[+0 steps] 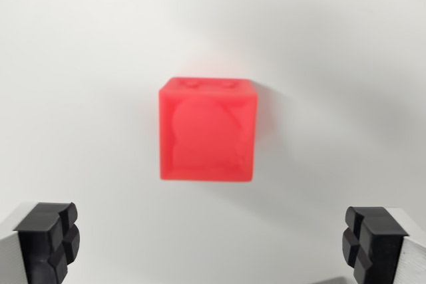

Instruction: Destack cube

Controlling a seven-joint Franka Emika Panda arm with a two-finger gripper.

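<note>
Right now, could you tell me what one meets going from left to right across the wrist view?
Left finger pad → red cube → right finger pad, all over a plain white surface. The gripper is open and touches nothing.

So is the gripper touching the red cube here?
Apart. The wrist view shows the gripper open, its fingertips low at both edges, white surface between them and the red cube.

A red cube (207,131) on a white surface (80,64); black fingers (50,241) with grey backing.
</note>
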